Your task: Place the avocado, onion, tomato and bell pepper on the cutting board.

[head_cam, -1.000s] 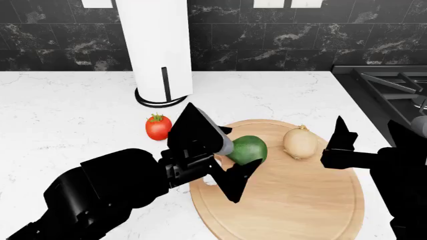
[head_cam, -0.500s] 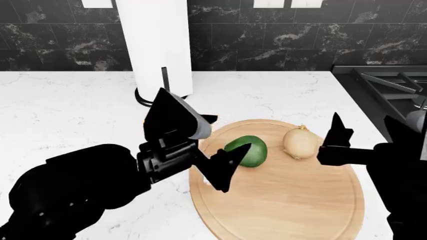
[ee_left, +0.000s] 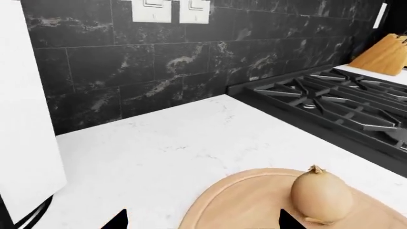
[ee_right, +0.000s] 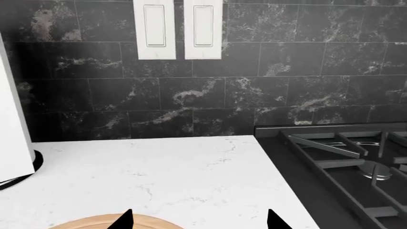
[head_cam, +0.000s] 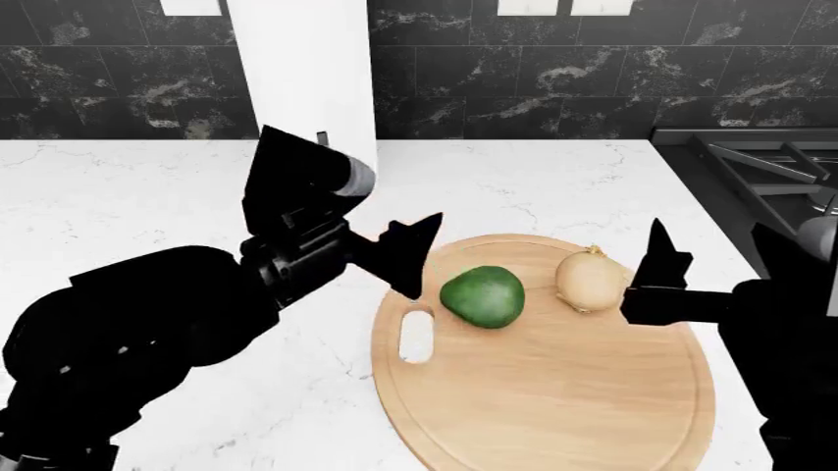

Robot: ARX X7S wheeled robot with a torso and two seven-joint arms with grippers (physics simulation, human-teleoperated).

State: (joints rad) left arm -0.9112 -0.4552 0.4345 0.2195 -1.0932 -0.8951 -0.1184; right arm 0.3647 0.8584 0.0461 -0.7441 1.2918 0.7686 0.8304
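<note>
Fingers of the left gripper [head_cam: 343, 226] are standing apart and empty, hovering left of the cutting board [head_cam: 550, 392], where the avocado [head_cam: 482, 295] and onion [head_cam: 590, 280] are already sitting; tomato and pepper are hidden from view, so their direction cannot be told.

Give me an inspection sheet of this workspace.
Surface: white marble counter.
Job's things: avocado and onion lie on the cutting board; tomato and bell pepper not seen.
Clutter: paper towel roll on its stand.
Grippers: left gripper open, empty, raised beside the board; right gripper open, empty, near the onion.
Cables: nothing seen.
Surroundings: black tiled wall, wall switches, gas stove.
</note>
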